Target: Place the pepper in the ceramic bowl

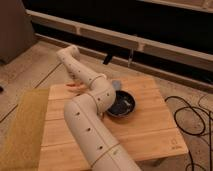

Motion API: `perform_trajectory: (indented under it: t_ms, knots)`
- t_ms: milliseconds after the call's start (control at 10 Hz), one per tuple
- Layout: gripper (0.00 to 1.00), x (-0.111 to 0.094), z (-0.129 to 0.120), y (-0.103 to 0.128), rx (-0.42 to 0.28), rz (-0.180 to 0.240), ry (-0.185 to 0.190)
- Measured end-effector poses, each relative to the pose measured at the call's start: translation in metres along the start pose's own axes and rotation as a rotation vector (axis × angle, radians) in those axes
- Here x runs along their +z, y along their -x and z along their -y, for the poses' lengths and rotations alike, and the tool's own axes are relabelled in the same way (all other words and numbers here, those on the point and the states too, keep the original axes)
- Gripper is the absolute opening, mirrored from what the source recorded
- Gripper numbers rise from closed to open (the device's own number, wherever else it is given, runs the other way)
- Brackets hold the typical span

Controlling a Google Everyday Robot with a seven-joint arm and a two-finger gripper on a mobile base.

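Observation:
The pepper is a small red-orange sliver raised above the wooden table, left of centre and right against the lower side of my forearm. To its right sits the ceramic bowl, dark and glossy, partly covered by my elbow. My arm rises from the bottom edge, bends at the elbow and reaches back-left to a joint above the table's far left corner. The gripper is hidden behind that forearm, somewhere close to the pepper, and it is shut. Whether it holds the pepper cannot be told.
A small grey object lies just behind the bowl. A yellowish mat borders the table on the left. Black cables trail on the floor to the right. A dark wall with a pale ledge runs behind.

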Motion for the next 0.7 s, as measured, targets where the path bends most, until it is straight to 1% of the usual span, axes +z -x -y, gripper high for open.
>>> perform_trajectory:
  t_ms: [300,500,700]
  knots:
    - [0.0,-0.005,-0.006,0.015,-0.031,0.03,0.028]
    - [0.0,-0.005,-0.009,0.021,-0.048,0.034,0.04]
    - [0.0,-0.005,-0.009,0.02,-0.047,0.034,0.04]
